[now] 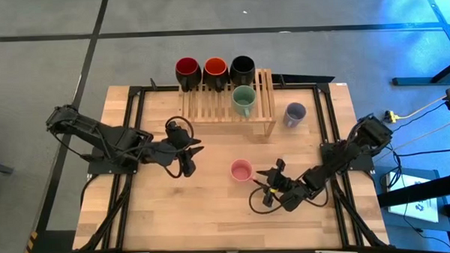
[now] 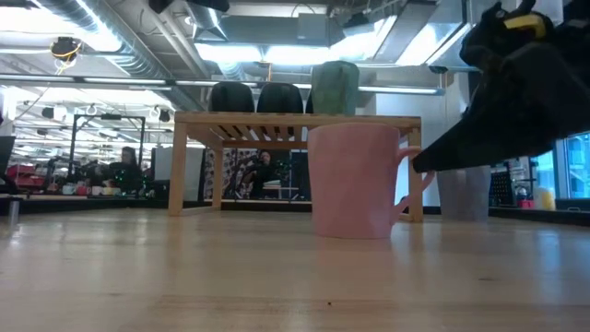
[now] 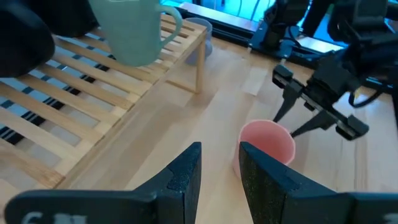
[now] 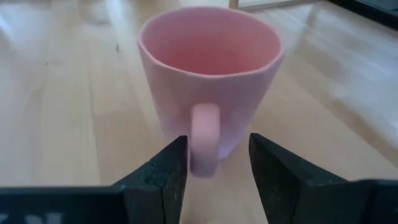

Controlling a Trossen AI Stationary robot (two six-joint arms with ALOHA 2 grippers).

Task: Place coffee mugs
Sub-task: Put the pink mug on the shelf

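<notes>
Pink mug (image 4: 208, 87) upright, handle between open right tool (image 4: 214, 163) fingers

I read this as a robotics lab or workshop hall. My table (image 1: 213, 209) is a wood top on a black frame, standing on a grey floor (image 1: 43, 65) marked with dark lines. In the low view I see exposed ducts (image 2: 111, 46) and strip lights (image 2: 277, 55) overhead, cluttered benches (image 2: 83, 184) behind, and a seated person (image 2: 265, 175) beyond the rack (image 2: 295, 120).
</notes>
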